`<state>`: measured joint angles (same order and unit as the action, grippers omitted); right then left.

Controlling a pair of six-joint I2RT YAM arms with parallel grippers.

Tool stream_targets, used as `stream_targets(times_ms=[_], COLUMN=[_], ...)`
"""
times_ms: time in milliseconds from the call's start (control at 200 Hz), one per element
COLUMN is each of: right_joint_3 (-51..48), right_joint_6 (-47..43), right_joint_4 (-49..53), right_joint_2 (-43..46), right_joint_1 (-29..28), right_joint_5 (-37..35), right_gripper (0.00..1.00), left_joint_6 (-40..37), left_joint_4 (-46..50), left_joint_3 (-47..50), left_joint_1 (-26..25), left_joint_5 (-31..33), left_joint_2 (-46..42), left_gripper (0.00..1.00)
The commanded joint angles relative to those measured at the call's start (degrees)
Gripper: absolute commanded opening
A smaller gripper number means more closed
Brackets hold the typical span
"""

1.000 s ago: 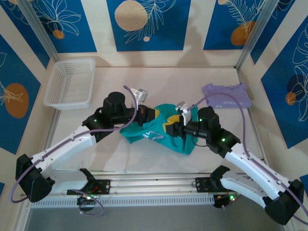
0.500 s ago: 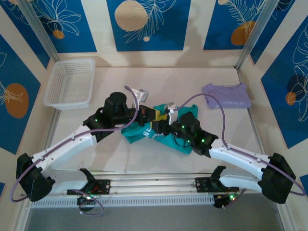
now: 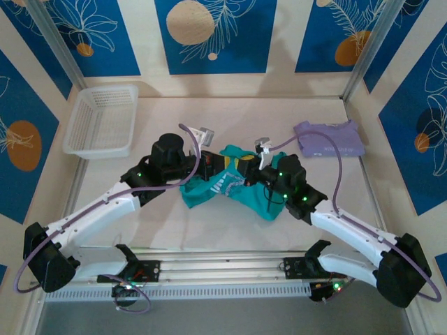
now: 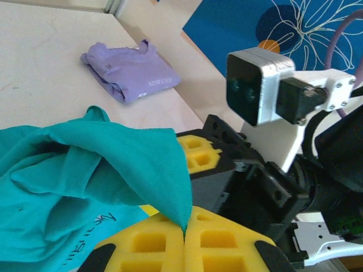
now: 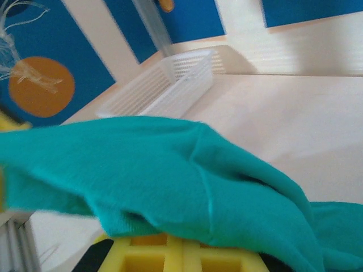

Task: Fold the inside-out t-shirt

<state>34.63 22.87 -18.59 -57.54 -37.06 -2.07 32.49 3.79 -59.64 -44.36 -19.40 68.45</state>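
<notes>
1. My left fingers (image 3: 218,165) are clenched on the inside-out t-shirt (image 3: 230,187). In the left wrist view the yellow pads (image 4: 184,235) meet with a teal fold pinched in the seam between them.
2. My right fingers (image 3: 246,169) are also clenched on the shirt. In the right wrist view the pads (image 5: 182,255) are pressed together and the teal cloth (image 5: 170,170) drapes over their tips.
3. The t-shirt sits to the right of the white basket (image 3: 101,120) and nearer the arm bases, well apart from it. It is bunched, not flat: part of it is lifted between my two sets of fingers and the rest sags onto the table (image 3: 230,115).
4. Dark print shows on the teal cloth (image 4: 85,170) in the left wrist view; I can't read it.
5. Both sets of fingers are right of the basket, close together and facing each other over the shirt. My right fingers (image 4: 195,154) show just beyond the cloth edge in the left wrist view.
6. The folded lavender shirt (image 3: 330,138) lies far right of the basket, beyond the teal shirt and not touching it. It lies flat on the table (image 4: 130,71).
7. The basket (image 5: 170,85) stands upright on the table, with nothing seen inside it.
</notes>
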Motion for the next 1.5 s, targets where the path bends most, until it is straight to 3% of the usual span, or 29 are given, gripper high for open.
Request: stream_targets(times_ms=[0, 90, 180, 395, 535, 760, 1050, 1180, 1295, 1345, 1405, 1495], right_joint_3=[0.1, -0.9, -2.2, -3.4, -3.4, -3.7, -4.0, -4.0, -3.5, -3.0, -2.8, -3.8], right_joint_6=[-4.1, -3.0, -0.1, 2.8, 2.8, 3.5, 3.3, 3.2, 1.8, 1.6, 2.9, 5.3], right_joint_4=[3.1, 2.6, -0.1, -1.3, -0.7, -0.7, -0.6, -0.4, 4.0, 7.9, 12.3, 15.2], right_joint_2=[2.3, 3.0, 3.1, 2.8, 2.9, 3.1, 3.1, 3.3, 4.8, 6.6, 9.2, 11.7], right_joint_1=[3.2, 6.1, 8.7, 12.0, 14.1, 15.9, 15.9, 16.0, 16.2, 16.8, 18.3, 19.4], right_joint_5=[16.3, 24.5, 30.8, 33.3, 35.0, 36.1, 35.5, 35.3, 32.5, 29.6, 24.8, 21.3], right_gripper=[0.0, 0.0, 0.0, 0.0, 0.0, 0.0, 0.0, 0.0, 0.0, 0.0, 0.0, 0.0], left_joint_6=[-0.2, 0.5, 1.1, 0.0, -2.1, -1.2, 1.9, 5.0, 7.5, 7.2, 6.6, 6.0], left_joint_4=[-2.7, -4.2, -5.5, -5.2, -5.1, -9.6, -15.4, -20.3, -24.9, -25.2, -26.6, -31.8], left_joint_3=[-1.5, -2.8, -4.1, -0.7, 4.5, 8.0, 2.8, 2.1, 1.5, 1.6, 3.0, 6.4], left_joint_1=[1.0, 2.5, 4.1, 8.9, 10.8, 10.7, 8.6, 8.1, 8.1, 8.6, 9.9, 11.7], left_joint_5=[2.1, 1.9, 0.8, -2.5, -5.1, -12.4, -18.6, -21.5, -23.1, -23.6, -23.8, -23.7], left_joint_2=[0.3, 2.7, 5.4, 4.7, 2.2, 5.1, 15.8, 19.5, 21.2, 20.6, 17.9, 12.3], left_gripper=[0.0, 0.0, 0.1, 0.36, 0.46, 0.53, 0.54, 0.45, 0.14, 0.05, 0.0, 0.0])
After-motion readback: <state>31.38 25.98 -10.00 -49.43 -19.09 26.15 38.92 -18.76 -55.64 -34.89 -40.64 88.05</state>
